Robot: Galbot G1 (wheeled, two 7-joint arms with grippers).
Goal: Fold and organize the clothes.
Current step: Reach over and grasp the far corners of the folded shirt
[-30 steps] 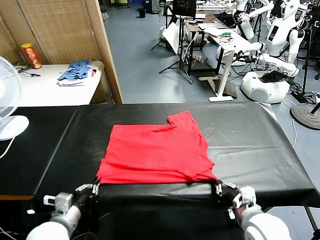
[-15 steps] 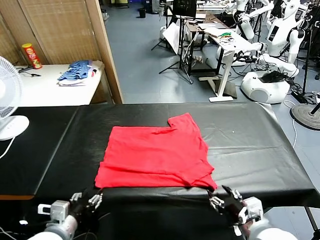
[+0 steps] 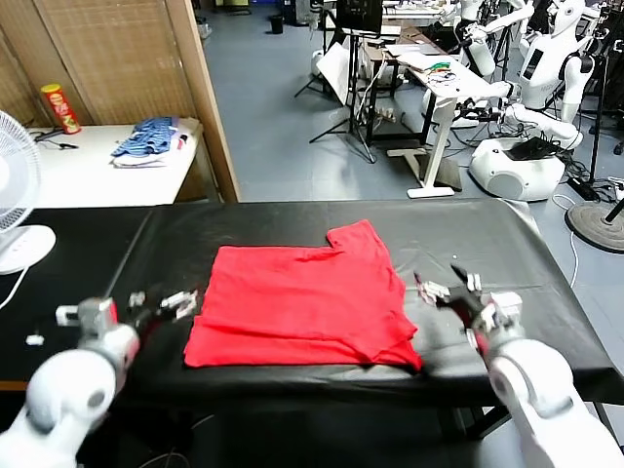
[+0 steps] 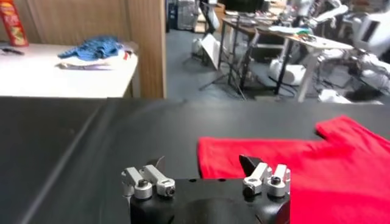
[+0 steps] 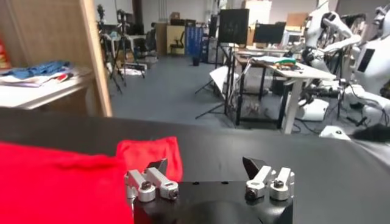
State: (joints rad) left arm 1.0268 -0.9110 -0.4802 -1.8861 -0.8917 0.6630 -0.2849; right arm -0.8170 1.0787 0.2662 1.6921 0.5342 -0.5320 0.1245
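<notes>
Black-covered worktop (image 3: 507, 263) carries the bright red short-sleeved cotton T-shirt (image 3: 302, 307) flat at its centre (partly folded, I judge), left pincer (image 3: 161, 304) at its nine o'clock and right pincer (image 3: 450, 289) at three o'clock, both spread and empty, seemingly flanking it to grasp again.

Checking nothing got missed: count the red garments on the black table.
1: the red T-shirt lies folded at the middle of the black table, between the open left pincer and open right pincer.
</notes>
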